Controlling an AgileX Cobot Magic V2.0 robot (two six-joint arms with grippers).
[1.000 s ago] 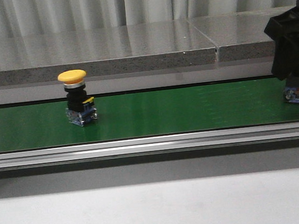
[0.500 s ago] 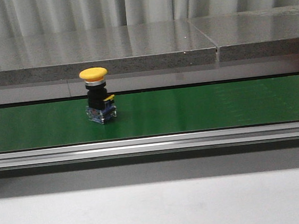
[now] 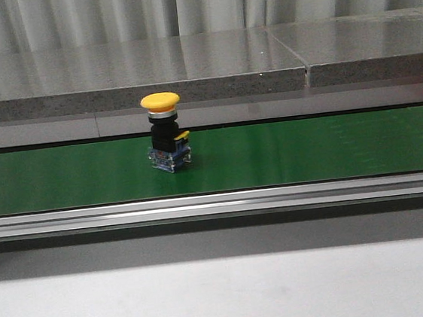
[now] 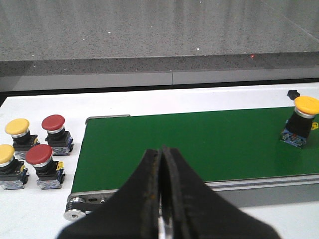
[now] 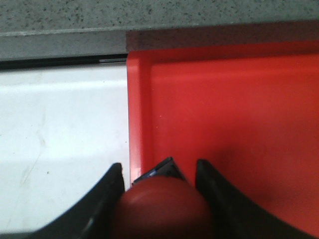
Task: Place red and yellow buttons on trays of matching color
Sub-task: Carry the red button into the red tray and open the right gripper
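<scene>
Even, soft indoor light; sheen on grey counter (image 3: pixel 186 59); right wrist foreground blurred.

You're at an industrial test bench: a green conveyor belt (image 3: pixel 287 154) on an aluminium rail (image 3: pixel 216 203), a grey stone-look counter (image 3: pixel 134 72) behind it, pleated grey curtains (image 3: pixel 180 6) closing off the back.

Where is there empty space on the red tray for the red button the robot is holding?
The red plastic tray is bare from its left wall to its back rim, ahead of the right gripper holding the round red push button. The green conveyor belt is bare beside the yellow mushroom-cap button. The crowded spot is the cluster of red and yellow buttons off the belt's end.
</scene>
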